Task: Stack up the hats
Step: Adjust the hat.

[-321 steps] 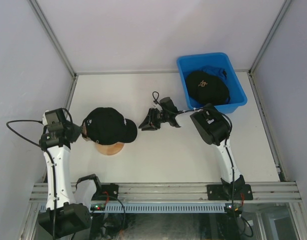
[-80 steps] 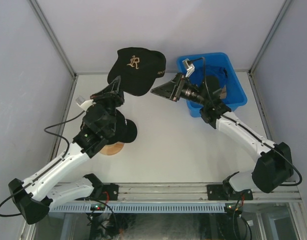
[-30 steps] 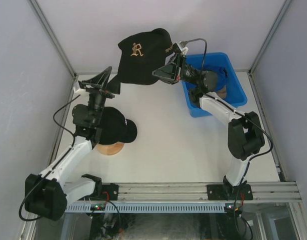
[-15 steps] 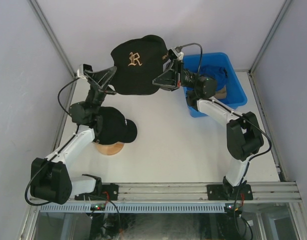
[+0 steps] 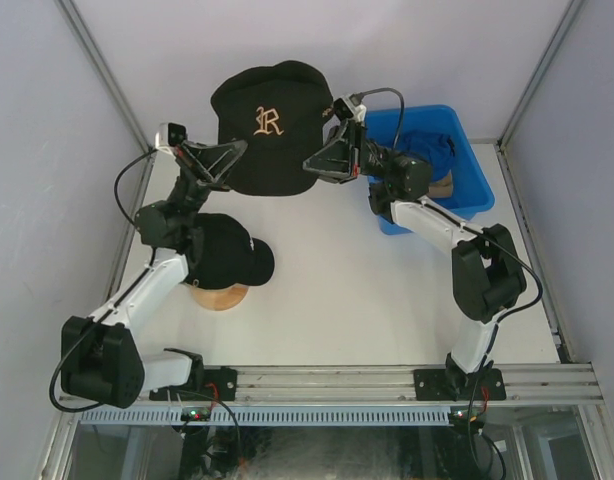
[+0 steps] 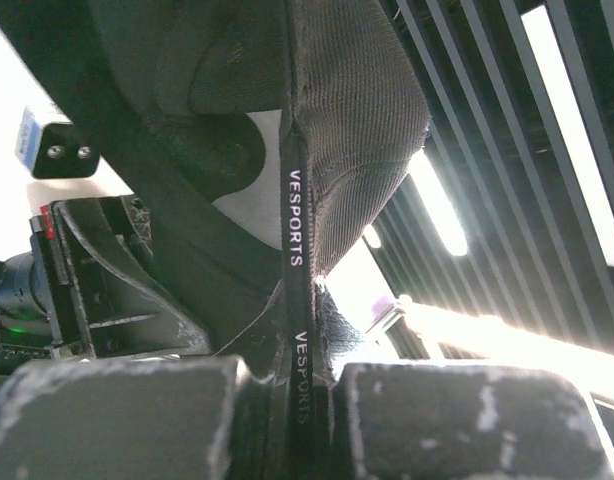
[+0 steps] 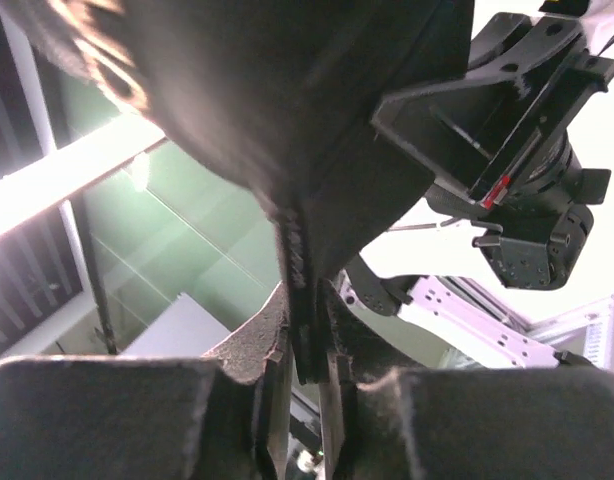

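Two black caps (image 5: 270, 125) — crown up.

Overhead rear view; wrist views upward, close against shared cap (image 5: 270, 150).

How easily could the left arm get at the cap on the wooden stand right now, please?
Probably not yet: the left arm has its jaws shut on the raised cap, shared with the right arm. The stand cap lies beside that arm.
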Controlling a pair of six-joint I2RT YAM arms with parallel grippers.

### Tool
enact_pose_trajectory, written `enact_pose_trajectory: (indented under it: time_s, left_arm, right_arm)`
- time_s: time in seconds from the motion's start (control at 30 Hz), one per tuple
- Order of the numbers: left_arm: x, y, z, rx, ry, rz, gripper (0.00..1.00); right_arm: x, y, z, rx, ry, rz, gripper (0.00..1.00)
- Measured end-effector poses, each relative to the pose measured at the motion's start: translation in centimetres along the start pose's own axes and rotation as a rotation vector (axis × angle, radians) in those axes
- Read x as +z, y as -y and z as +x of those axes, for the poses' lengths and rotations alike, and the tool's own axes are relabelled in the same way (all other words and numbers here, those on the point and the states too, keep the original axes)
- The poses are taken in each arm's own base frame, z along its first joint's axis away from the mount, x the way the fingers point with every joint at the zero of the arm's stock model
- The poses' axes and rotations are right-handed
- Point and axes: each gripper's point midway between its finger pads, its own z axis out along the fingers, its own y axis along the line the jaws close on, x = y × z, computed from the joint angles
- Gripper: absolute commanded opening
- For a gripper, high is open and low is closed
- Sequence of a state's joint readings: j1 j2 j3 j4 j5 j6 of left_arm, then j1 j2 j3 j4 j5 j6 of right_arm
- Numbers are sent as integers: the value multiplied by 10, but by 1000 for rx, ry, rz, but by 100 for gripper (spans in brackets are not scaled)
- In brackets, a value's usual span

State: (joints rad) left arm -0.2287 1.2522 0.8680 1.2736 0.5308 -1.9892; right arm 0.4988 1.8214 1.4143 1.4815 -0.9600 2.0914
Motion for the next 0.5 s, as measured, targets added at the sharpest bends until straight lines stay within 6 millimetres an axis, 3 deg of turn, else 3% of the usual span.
enact_pose_trajectory:
  time_s: [0.17,0.27,0.4,0.5]
  left_arm:
    - [1,9,0,96,49,-22,0]
    - [0,18,-5,205,131,-84,0]
    - [-5,42,-18,346,289,-143,0]
    - [-10,49,-28,390,410,-183,0]
  right_arm:
    - [-8,1,-19,12,81,-1,42]
    - [-19,12,-30,42,136,36,51]
    - [-30,37,-37,87,199,130,55]
    - [-28,46,-35,89,215,184,55]
